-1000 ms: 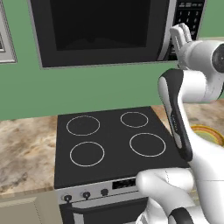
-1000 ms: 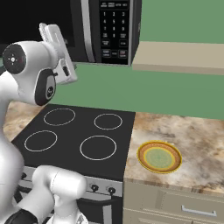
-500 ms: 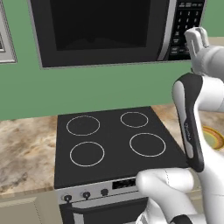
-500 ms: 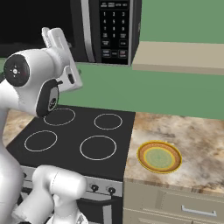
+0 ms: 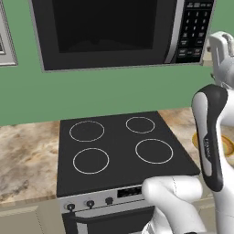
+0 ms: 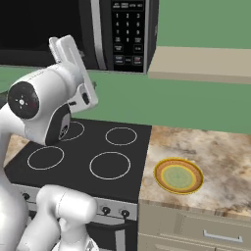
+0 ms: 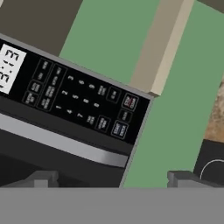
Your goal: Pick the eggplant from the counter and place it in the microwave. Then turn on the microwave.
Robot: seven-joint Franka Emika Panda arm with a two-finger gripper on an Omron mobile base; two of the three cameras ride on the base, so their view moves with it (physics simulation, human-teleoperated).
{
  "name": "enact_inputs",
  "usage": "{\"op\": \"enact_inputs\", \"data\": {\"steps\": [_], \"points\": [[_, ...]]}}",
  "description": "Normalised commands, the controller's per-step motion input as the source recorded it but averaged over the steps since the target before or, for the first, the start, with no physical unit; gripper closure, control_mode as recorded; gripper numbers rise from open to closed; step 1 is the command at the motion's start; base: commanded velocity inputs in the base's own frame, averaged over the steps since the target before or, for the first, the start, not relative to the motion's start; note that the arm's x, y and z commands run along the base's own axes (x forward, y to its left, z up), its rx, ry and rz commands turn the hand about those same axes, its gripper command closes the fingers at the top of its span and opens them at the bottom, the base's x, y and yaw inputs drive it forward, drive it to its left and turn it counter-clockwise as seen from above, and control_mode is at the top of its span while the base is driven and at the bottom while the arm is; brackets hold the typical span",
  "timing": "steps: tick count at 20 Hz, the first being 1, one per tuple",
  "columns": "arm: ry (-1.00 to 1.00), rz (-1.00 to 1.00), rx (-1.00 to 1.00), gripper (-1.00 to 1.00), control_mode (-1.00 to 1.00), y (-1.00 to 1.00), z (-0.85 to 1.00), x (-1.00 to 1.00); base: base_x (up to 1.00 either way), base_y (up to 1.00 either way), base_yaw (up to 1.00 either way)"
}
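The microwave [image 5: 109, 32] hangs above the stove, a wide black box with silver trim, and its dark glass door looks closed. Its keypad [image 5: 194, 28] sits at the right end. My gripper [image 5: 220, 45] is raised just right of the keypad, level with it, and is also seen from the other side as the gripper [image 6: 67, 51]. In the hand view the keypad [image 7: 81, 99] lies ahead, and the gripper [image 7: 113, 180] is open with nothing between its fingertips [image 7: 43, 178]. The eggplant is out of view. The marbled counter [image 6: 215, 149] lies right of the stove.
A black four-ring stove [image 6: 88, 152] lies below the microwave, with knobs [image 6: 104, 210] along its front. A yellow-rimmed green plate [image 6: 179, 175] rests on the counter to the right. A beige shelf [image 6: 201, 63] juts from the green wall beside the microwave.
The hand and forearm have swung to the right along the microwave front, from in front of the keypad to just past its right edge. The gripper stayed open.
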Motion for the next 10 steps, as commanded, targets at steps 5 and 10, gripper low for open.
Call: {"op": "enact_inputs", "data": {"steps": [5,10], "points": [[0.07,0.0,0.13,-1.0,-1.0,-0.07,-0.06,0.0,0.0,0.0,0.0],[0.17,0.01,0.26,-1.0,-1.0,-0.05,-0.08,0.0,0.0,0.0,0.0]]}}
